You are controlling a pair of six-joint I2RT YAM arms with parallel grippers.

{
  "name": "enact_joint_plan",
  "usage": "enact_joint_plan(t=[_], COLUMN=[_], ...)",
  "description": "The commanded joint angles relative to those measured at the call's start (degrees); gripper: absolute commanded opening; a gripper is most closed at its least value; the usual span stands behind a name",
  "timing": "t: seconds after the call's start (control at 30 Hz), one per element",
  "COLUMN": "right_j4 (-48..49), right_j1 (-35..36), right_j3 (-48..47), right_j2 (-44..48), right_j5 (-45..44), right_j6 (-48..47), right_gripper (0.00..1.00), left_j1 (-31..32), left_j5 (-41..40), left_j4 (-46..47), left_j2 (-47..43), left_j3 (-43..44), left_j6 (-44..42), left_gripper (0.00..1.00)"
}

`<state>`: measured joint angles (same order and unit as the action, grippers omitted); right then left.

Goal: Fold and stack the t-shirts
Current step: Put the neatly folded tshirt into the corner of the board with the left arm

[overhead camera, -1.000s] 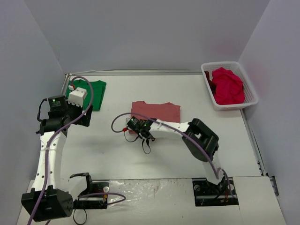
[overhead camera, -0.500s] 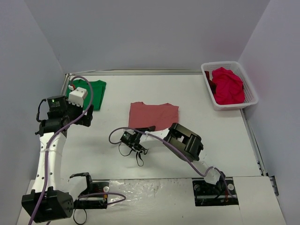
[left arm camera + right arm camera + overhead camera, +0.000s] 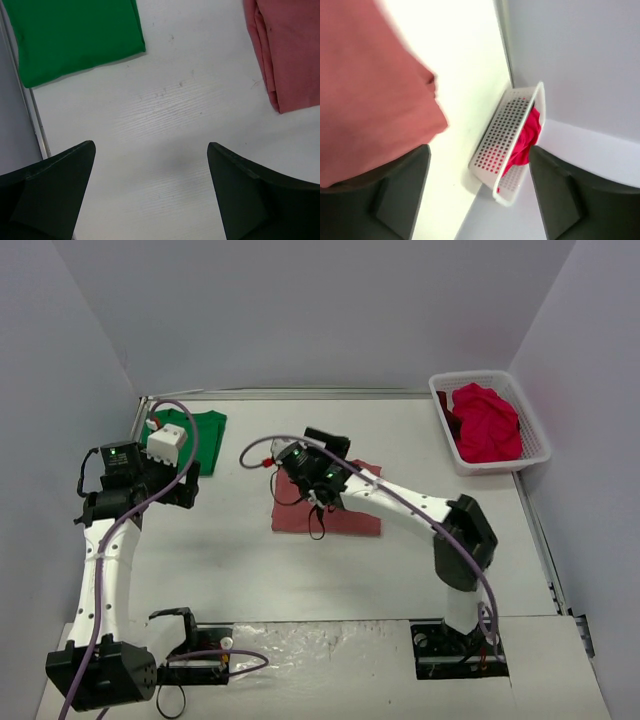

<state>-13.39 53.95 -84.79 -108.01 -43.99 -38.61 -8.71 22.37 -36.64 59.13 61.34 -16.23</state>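
The salmon-pink t-shirt [image 3: 350,515] lies flat mid-table, its edge also showing in the left wrist view [image 3: 287,50] and the right wrist view [image 3: 365,90]. My right gripper [image 3: 328,447] hangs above its far left part, tilted toward the basket, open [image 3: 477,195] with nothing between its fingers. The green t-shirt [image 3: 203,430] lies folded at the back left [image 3: 75,35]. My left gripper [image 3: 178,490] hovers open [image 3: 150,190] over bare table between the green and pink shirts. Crimson t-shirts [image 3: 487,425] sit bunched in the basket [image 3: 527,137].
The white lattice basket [image 3: 480,468] stands at the back right by the wall [image 3: 505,135]. Grey walls close in the table on the left, back and right. A metal rail runs along the left edge [image 3: 32,115].
The right gripper dragged the pink t-shirt's near edge toward the front, then opened, let it go and rose back over it. The left arm has not moved.
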Motion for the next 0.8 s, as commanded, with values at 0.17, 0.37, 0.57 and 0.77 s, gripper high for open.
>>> enact_joint_plan(t=[0.17,0.37,0.57,0.77], right_j4=[-15.42,-17.90,-19.30,-22.38], right_j1=[-4.21,-3.25,0.97,5.19], right_j3=[-5.11,-7.31,-12.48,-18.47], right_j2=[8.17,3.51,-4.38,-12.56], right_j5=[23.89,40.71,42.14,41.70], right_j6=[9.94,12.24,12.59,12.77], right_gripper=[1.00,0.58,0.55,0.55], left_j1=[-0.96,-7.63,-11.23,-15.37], left_j5=[4.61,8.74,11.55,15.68], left_j4=[-0.10,1.48,-0.18,-1.06], left_j2=[-1.12,-0.87,3.44,6.52], left_j3=[0.27,-1.31,-0.87,-0.78], left_j6=[3.12,10.15,13.32,14.47], left_gripper=[0.94,0.94,0.94,0.94])
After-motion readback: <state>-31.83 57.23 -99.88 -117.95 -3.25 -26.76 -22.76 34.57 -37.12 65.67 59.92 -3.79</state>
